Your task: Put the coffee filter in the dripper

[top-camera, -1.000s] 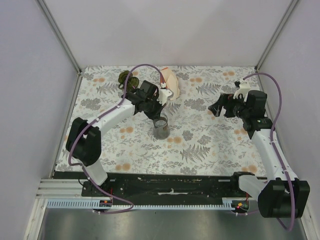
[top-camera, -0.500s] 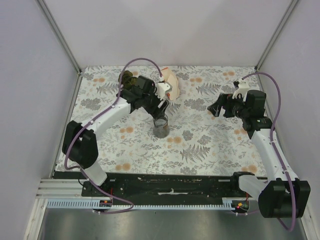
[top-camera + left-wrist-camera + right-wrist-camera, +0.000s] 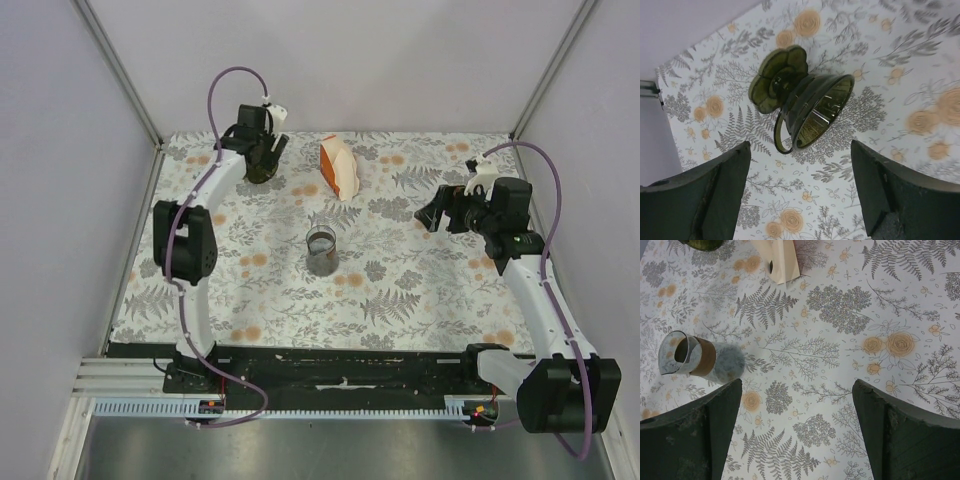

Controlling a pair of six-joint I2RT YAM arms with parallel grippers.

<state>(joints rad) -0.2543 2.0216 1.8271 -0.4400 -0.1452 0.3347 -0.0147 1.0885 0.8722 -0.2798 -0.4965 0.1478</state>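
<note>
Floral-print table [image 3: 420,300]: dripper [image 3: 805,107] lies on its side beneath the left hand [image 3: 262,150], which is spread wide and holds nothing. Right hand [image 3: 797,385] is likewise wide and empty, well apart.

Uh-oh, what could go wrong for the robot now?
The dripper lies tipped on its side between the open fingers of the left gripper, so a clumsy grab might roll it away. No loose filter shows, only the orange-and-cream pack, so pulling out just one paper could be tricky.
</note>
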